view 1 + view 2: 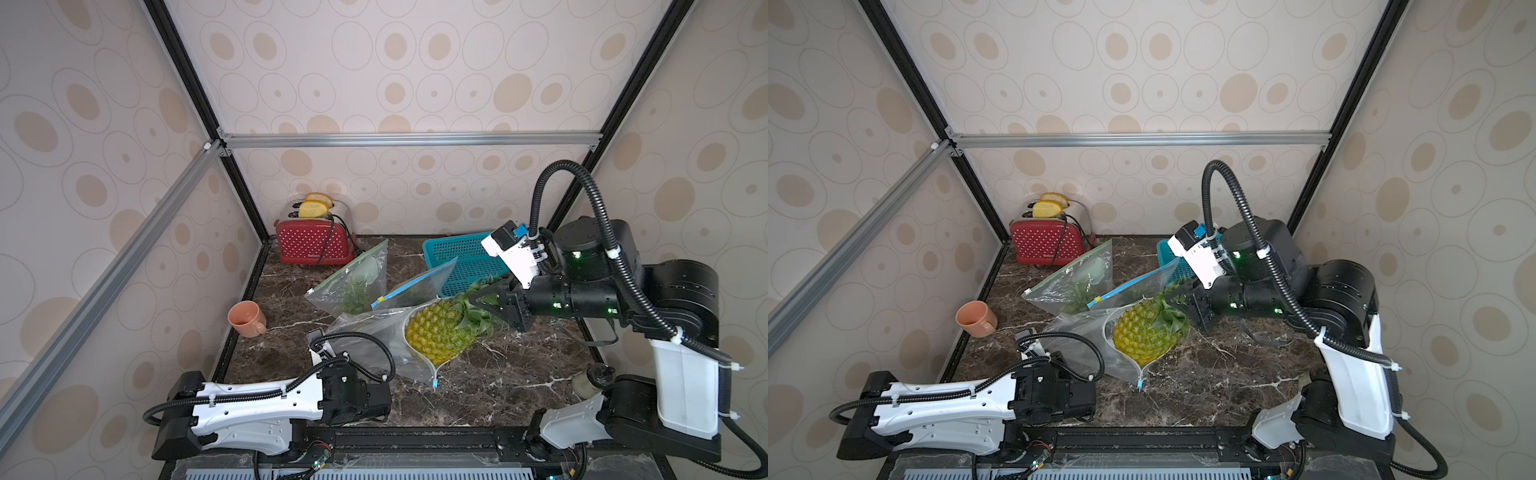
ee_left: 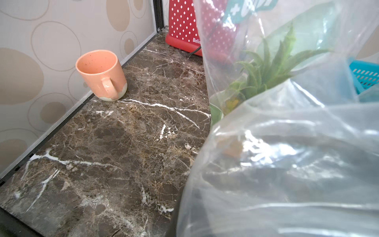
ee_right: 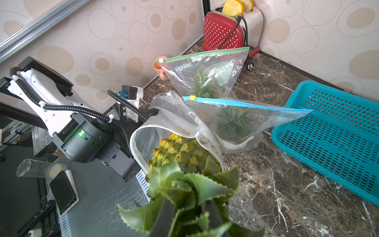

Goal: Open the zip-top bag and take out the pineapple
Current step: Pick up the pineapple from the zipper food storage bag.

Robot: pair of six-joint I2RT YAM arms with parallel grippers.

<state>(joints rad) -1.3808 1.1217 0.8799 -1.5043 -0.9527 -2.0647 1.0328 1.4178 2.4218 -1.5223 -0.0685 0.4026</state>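
Note:
The pineapple (image 1: 436,332) (image 1: 1142,334) lies on the marble counter with its yellow body half inside the wide-open mouth of a clear zip-top bag (image 1: 370,338) (image 1: 1077,332). Its leafy crown sticks out towards the right. My right gripper (image 1: 478,300) (image 1: 1177,297) (image 3: 190,207) is shut on that crown, with leaves bunched around both dark fingers. In the right wrist view the bag's white rim (image 3: 139,131) loops round the pineapple (image 3: 180,151). My left gripper (image 2: 190,219) is shut on the bag (image 2: 287,164) at its closed end, its fingers dim behind the plastic.
Two more zip bags holding green leaves stand behind, one green-topped (image 1: 353,282) and one blue-topped (image 1: 419,286). A teal basket (image 1: 457,255) sits at the back right, a red toaster (image 1: 311,245) at the back left, and an orange mug (image 1: 246,318) by the left wall.

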